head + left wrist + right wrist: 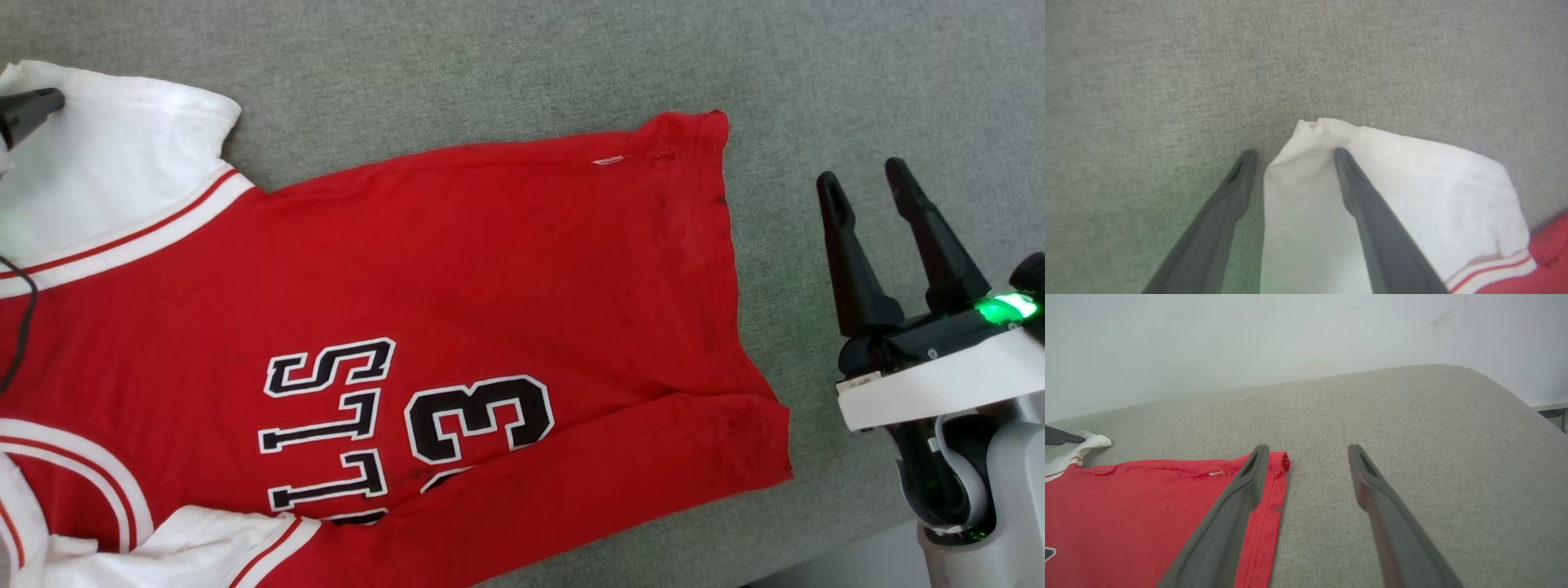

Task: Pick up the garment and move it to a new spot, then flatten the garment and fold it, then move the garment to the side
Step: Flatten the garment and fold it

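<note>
The shirt (490, 269) lies front-up on the grey cushion (490, 57). It is red with white sleeves, striped trim and a black, white-edged "3". Its near side is folded over some of the lettering, and its hem faces the cushion's right edge. The left gripper (1295, 154) is released, straddling a white sleeve (1412, 183). The right gripper (863, 173) is released just beside the hem.

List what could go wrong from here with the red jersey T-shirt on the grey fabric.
The open left gripper straddles the white sleeve corner of the red jersey T-shirt; closing may catch only a thin edge and slip.
The near side is folded over part of the black lettering; folding now may trap that crease.
The open right gripper stands off the cloth; a one-sided pull could skew it.
</note>
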